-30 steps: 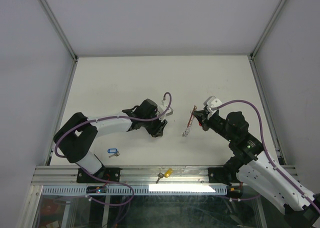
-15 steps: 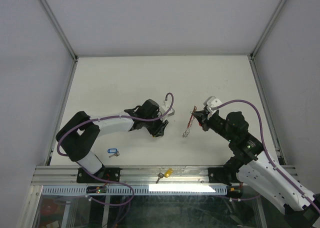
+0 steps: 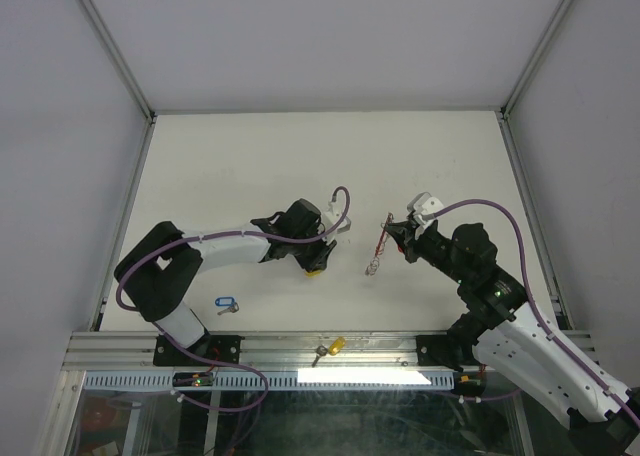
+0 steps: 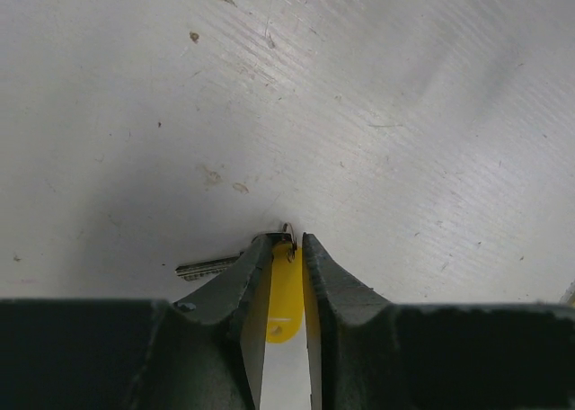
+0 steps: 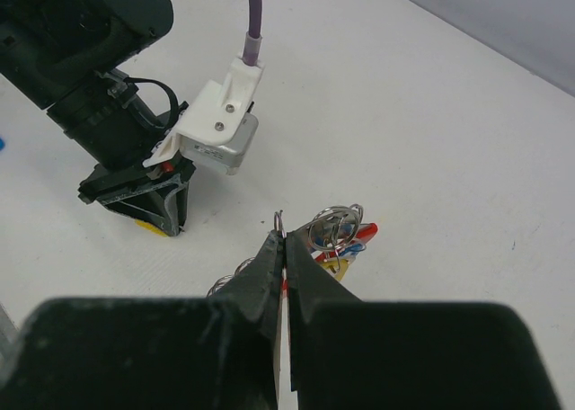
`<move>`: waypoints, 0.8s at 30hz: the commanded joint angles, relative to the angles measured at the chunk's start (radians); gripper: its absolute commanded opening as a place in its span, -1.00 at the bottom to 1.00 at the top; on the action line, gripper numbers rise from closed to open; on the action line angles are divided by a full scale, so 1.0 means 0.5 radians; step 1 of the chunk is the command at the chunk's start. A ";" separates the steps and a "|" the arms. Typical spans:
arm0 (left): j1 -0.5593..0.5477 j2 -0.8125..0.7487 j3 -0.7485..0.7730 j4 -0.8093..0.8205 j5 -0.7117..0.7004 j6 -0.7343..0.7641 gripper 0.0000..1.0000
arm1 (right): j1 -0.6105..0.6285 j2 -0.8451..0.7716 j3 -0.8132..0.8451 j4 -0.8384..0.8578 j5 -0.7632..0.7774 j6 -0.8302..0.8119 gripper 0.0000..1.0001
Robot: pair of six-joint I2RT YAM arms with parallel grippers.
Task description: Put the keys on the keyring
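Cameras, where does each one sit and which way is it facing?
Top external: above and behind the bases, looking down on white table; both arms show.
Left wrist: looks down past left gripper onto yellow plastic key tag.
Right wrist: looks past right gripper, pinching red-banded silver keyring, toward left gripper.
Shared: all three show that tag.

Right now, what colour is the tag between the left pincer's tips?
Yellow; the tag shows best in the left wrist view.
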 commanded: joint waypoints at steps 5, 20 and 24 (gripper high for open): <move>-0.034 0.030 0.066 0.053 -0.070 0.038 -0.83 | 0.007 -0.037 0.037 0.104 -0.023 0.016 -1.00; -0.025 -0.381 -0.075 0.283 0.040 -0.023 -1.00 | 0.007 -0.065 0.050 0.081 -0.233 -0.102 -1.00; -0.025 -0.613 -0.156 0.400 0.100 0.009 -1.00 | 0.009 -0.029 0.111 0.015 -0.676 -0.239 -1.00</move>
